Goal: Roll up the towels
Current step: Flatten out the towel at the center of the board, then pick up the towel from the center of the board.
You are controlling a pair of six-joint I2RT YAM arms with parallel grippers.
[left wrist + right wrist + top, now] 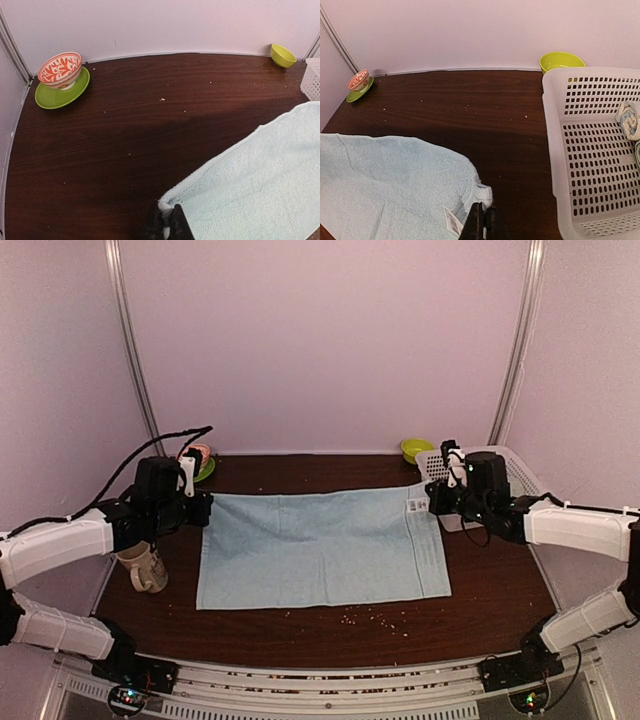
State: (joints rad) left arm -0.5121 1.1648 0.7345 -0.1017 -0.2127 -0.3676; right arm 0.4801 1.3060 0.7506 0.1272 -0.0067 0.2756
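Plainly, the overhead view shows the light blue towel [320,550] held up by its far corners, its long edge running side to side. The left gripper [203,508] sits at the far-left corner and the right gripper [432,498] at the far-right corner. Both are closed down on the cloth, and the whole sheet lies on the near side of the two sets of fingers. Holding both far corners at once is, I judge, what lets that edge be turned over evenly so the roll starts straight. A mug [143,567] stands just off the towel's left edge, nearer than the left fingers, and a white basket [525,468] stands just behind the right ones.

From the left wrist, the fingers pinch the corner's hem with the jaws narrow, and the towel spreads off to their right. Well ahead and to the left sits a patterned bowl [60,69] on a green plate [50,97].

From the right wrist, the fingers clamp the corner bearing the label [452,220], and the towel spreads to their left. The basket stands just to their right and holds a bundled cloth [629,117], perhaps a finished towel, though I cannot tell. A yellow-green bowl [562,61] lies beyond it.
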